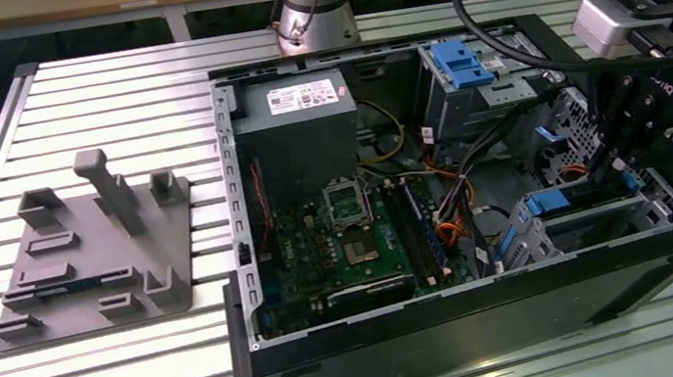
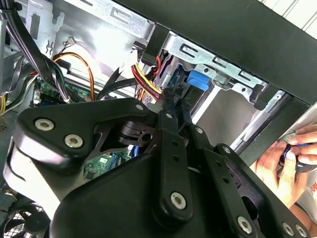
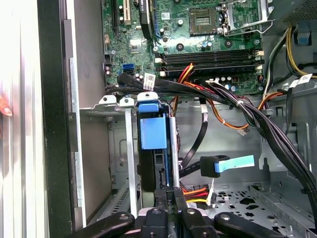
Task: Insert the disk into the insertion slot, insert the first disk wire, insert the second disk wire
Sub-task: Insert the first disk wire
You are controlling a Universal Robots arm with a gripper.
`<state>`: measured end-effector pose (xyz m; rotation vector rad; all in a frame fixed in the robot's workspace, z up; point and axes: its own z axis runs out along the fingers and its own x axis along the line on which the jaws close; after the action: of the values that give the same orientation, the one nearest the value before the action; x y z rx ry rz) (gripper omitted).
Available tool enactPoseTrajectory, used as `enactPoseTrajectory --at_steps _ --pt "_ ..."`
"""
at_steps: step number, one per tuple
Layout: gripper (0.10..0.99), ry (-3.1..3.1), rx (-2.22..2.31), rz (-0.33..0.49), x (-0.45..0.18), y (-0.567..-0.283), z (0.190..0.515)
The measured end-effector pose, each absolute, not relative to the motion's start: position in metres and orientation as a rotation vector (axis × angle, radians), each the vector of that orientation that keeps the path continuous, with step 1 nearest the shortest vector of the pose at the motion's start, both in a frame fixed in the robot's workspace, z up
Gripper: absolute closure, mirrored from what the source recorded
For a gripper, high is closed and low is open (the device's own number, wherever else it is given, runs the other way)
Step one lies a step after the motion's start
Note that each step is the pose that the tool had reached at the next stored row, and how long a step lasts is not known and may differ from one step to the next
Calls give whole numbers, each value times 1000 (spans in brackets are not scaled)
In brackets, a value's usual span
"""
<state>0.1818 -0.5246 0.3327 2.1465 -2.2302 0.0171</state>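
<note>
**Disk on edge in the slot, claw at its near end**

Disk point(image 3: 153, 133) stands on edge inside the insertion slot point(image 1: 606, 225). The slot is the low silver bay in the corner of the open computer case point(image 1: 491, 345), toward the exterior view's right. The disk's blue carrier shows in both wrist views as a bright tab flanked by the bay's sheet-metal uprights. In the first wrist view a blue rail runs along the dark body toward the camera.

The gripper point(image 3: 168, 192) reaches down into the case, to the disk's near end. The claw is nearly together, but whether it is clamped on something cannot be told. Close by it lies a bundle of red, yellow and black wires point(image 3: 194, 190). A little farther off, a black cable with a pale-blue tab point(image 3: 227, 164) hangs free, apart from the disk.

In the exterior view a green motherboard point(image 1: 344, 242) fills the middle of the case, and a power supply point(image 1: 298, 144) sits at its far end. A taller cage with a blue latch point(image 1: 465, 67) stands beyond the slot.

The case rests on a slatted table point(image 1: 97, 84), with a grey fixture point(image 1: 95, 252) well apart from it at the exterior view's left. In the second wrist view a person's hand point(image 2: 282, 161) shows outside the case's black wall.
</note>
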Motion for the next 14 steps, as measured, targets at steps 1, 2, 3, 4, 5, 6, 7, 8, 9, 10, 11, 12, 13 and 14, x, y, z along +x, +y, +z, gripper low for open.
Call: enactPoseTrajectory --at_steps 1,2,3,4,5,6,7,8,9,10,11,12,13,14 --pt "914 -2230 2147 17 182 -525 333" --pt "914 -2230 2147 17 182 -525 333" --pt "914 -2230 2147 17 182 -525 333" --pt "914 -2230 2147 17 182 -525 333" --pt "914 -2230 2147 17 182 -525 333" --pt "914 -2230 2146 17 182 -525 333" --pt "914 -2230 2146 18 182 -525 333" --pt "914 -2230 2146 18 182 -525 333" --pt "914 -2230 2146 18 182 -525 333" --pt "914 -2230 2146 18 182 -525 333" --pt "914 -2230 2146 18 182 -525 333" --pt "914 -2230 2146 18 182 -525 334" --pt "914 -2230 2146 18 182 -525 334" --pt "914 -2230 2146 18 182 -525 334"
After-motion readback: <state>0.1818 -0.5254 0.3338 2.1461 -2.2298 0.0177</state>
